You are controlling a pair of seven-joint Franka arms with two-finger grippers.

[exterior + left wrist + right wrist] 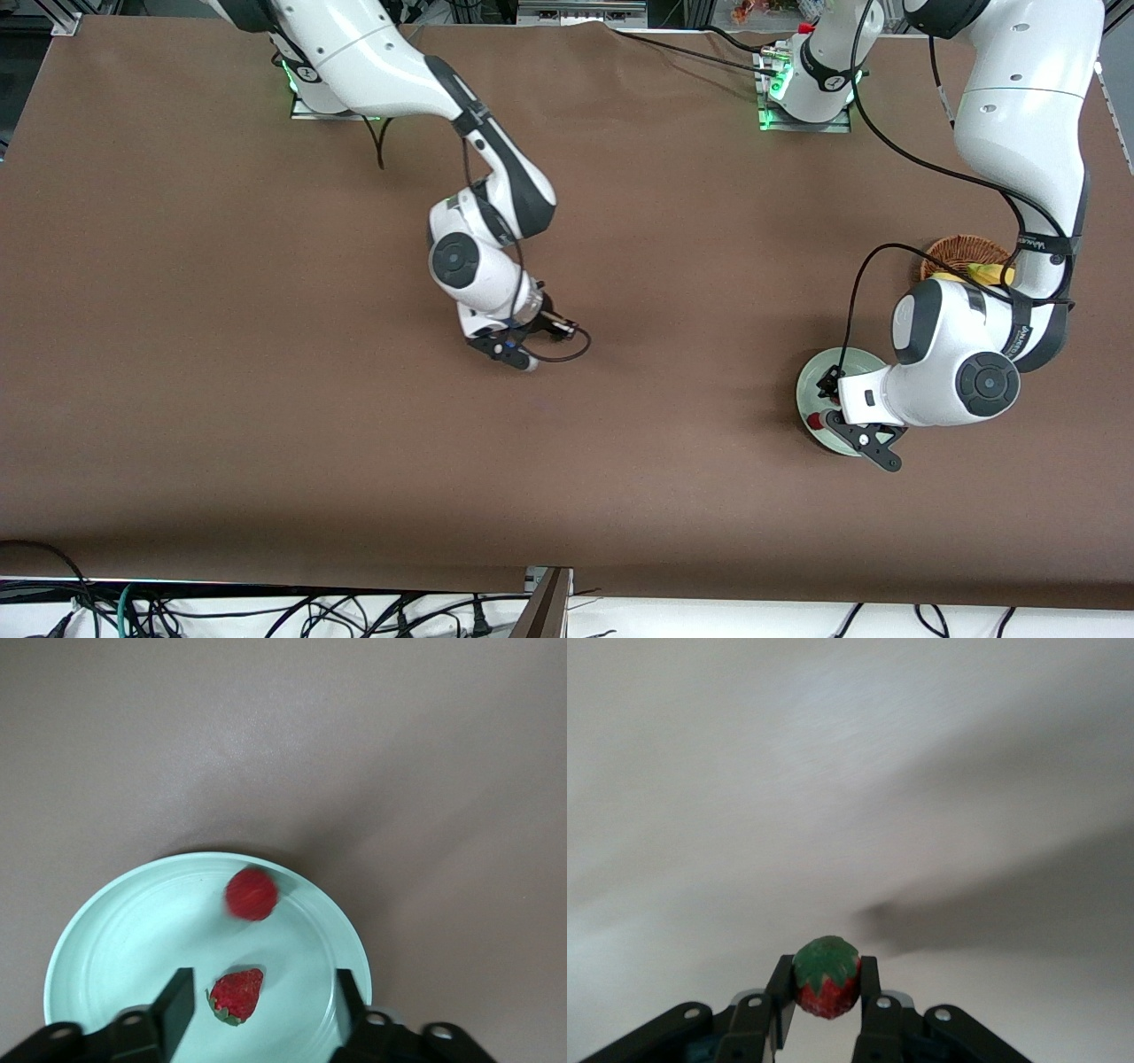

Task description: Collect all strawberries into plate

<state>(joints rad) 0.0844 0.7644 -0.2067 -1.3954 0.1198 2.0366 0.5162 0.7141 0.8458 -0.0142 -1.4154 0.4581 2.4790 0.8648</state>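
Observation:
The pale mint-green plate (819, 365) lies toward the left arm's end of the table, mostly under the left arm. In the left wrist view the plate (115, 939) holds two strawberries: one (237, 994) lies between the open fingers, another (252, 894) sits blurred nearer the rim. One berry shows in the front view (812, 421). My left gripper (262, 1001) is open just over the plate, also in the front view (831, 400). My right gripper (826, 988) is shut on a third strawberry (827, 977), green cap outward, above the bare table's middle (532, 341).
A brown wicker basket (961, 257) with something yellow in it stands farther from the front camera than the plate, partly under the left arm. A black cable (567, 346) loops off the right wrist. The brown cloth covers the whole table.

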